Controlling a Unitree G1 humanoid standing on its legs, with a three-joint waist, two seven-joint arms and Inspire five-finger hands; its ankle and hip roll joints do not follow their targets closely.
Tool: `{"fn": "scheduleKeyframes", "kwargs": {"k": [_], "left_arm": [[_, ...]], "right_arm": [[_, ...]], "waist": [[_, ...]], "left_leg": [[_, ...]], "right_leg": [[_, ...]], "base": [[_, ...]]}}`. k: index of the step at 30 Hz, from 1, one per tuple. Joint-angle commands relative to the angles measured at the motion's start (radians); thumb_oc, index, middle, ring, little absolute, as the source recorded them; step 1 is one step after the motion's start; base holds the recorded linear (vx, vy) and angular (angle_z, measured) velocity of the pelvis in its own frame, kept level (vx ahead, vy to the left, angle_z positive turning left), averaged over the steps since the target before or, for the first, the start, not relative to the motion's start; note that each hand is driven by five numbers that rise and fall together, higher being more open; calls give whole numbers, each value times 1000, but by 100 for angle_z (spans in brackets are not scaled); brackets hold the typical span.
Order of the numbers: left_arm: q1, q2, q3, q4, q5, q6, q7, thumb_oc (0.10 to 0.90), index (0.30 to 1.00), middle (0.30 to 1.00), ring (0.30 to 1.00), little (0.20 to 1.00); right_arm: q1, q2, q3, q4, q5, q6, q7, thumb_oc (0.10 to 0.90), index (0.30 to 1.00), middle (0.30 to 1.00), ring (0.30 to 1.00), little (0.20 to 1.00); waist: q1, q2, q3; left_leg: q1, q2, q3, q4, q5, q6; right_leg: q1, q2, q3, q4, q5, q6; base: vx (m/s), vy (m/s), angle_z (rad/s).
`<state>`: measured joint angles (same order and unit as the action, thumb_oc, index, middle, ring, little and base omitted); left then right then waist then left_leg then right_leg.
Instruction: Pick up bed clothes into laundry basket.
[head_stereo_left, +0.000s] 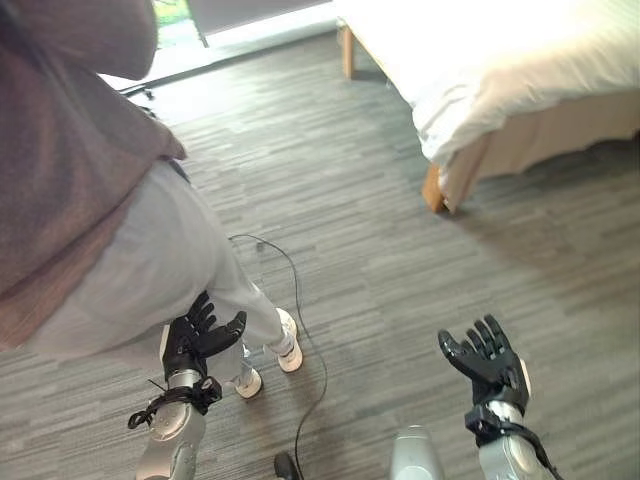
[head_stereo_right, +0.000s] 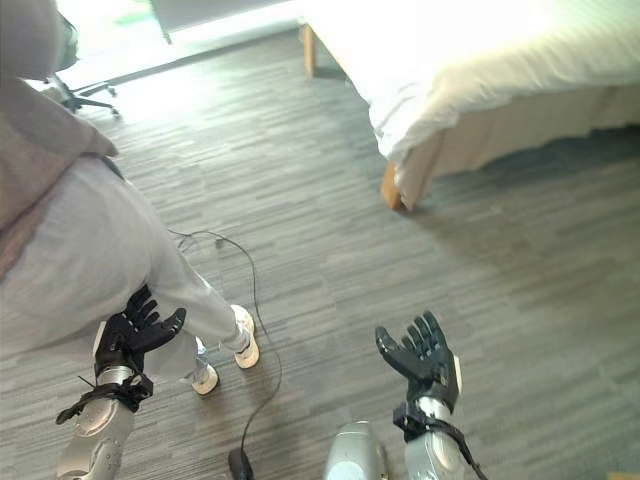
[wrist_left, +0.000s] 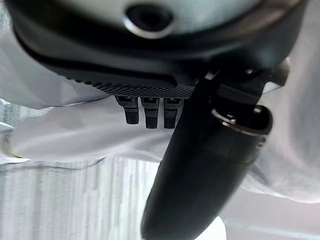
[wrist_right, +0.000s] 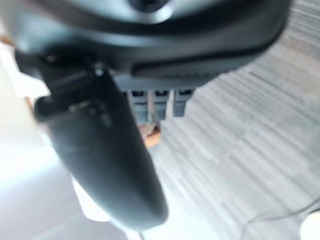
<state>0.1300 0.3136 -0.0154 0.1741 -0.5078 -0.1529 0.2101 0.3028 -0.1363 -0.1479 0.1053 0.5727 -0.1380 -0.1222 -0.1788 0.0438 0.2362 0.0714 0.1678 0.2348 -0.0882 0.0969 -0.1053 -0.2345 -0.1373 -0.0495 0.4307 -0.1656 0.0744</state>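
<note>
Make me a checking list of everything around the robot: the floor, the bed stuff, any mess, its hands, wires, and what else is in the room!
Surface: grey striped carpet floor.
Job's things: white bedding lies on the bed, hanging over its corner; laundry basket: nothing seen.
Clutter: nothing seen.
Hands: left hand open, raised close to a person's leg; right hand open, holding nothing.
Cables: thin black cable trails across the floor.
Surroundings: person in light trousers stands at the left; wooden bed leg; office chair far back.

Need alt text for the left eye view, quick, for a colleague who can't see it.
Both hands, left hand and right hand, hang open and empty over grey carpet. A white-sheeted bed stands ahead to the right; a person stands close by the left hand.
</note>
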Motion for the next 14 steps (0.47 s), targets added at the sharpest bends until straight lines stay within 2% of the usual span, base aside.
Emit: {"fn": "scheduleKeyframes", "kwargs": {"k": [1, 2, 4, 6, 9, 14], "left_arm": [[-4, -10, 75, -94, 14, -63, -11, 800, 900, 900, 900, 900], [-1, -10, 75, -95, 14, -62, -11, 800, 900, 900, 900, 900], [51, -46, 85, -78, -26, -59, 9, 800, 900, 900, 900, 900], [79, -40, 87, -85, -10, -45, 3, 800, 900, 900, 900, 900], [91, -32, 82, -91, 24, -32, -24, 800, 900, 900, 900, 900], [69, -52, 68, -77, -12, -39, -4, 800, 900, 900, 900, 900]], "right_arm": [[-64, -46, -35, -110, 31, -89, 9, 800, 900, 900, 900, 900], [-63, -47, -34, -109, 31, -89, 10, 800, 900, 900, 900, 900], [-85, -55, -19, -117, 33, -84, 1, 800, 900, 900, 900, 900], [-84, -56, -14, -116, 37, -76, 7, 800, 900, 900, 900, 900], [-60, -61, -29, -100, 18, -60, 11, 800, 900, 900, 900, 900], [-57, -67, -31, -96, 12, -62, 5, 800, 900, 900, 900, 900]], "waist": [[5, -12, -24], [6, -11, -26], [35, -18, -30], [44, -22, -30], [44, -26, -47], [37, -28, -57]], "left_leg": [[63, -158, -39, 1, -164, 93], [63, -157, -38, 1, -165, 93], [59, -161, -24, 1, -159, 101], [56, -160, -3, 1, -164, 105], [65, -164, 4, 1, -175, 109], [86, -168, 9, 1, -187, 116]], "right_leg": [[119, 90, -37, -207, 113, 41], [119, 91, -36, -209, 114, 41], [129, 83, -20, -239, 139, 54], [123, 73, -14, -249, 152, 64], [148, 72, 19, -284, 153, 66], [160, 69, 33, -273, 137, 60]], "base": [[71, 80, 19], [48, 38, -14], [44, 57, -6], [8, 51, -38], [57, 27, -39], [58, 11, -6]]}}
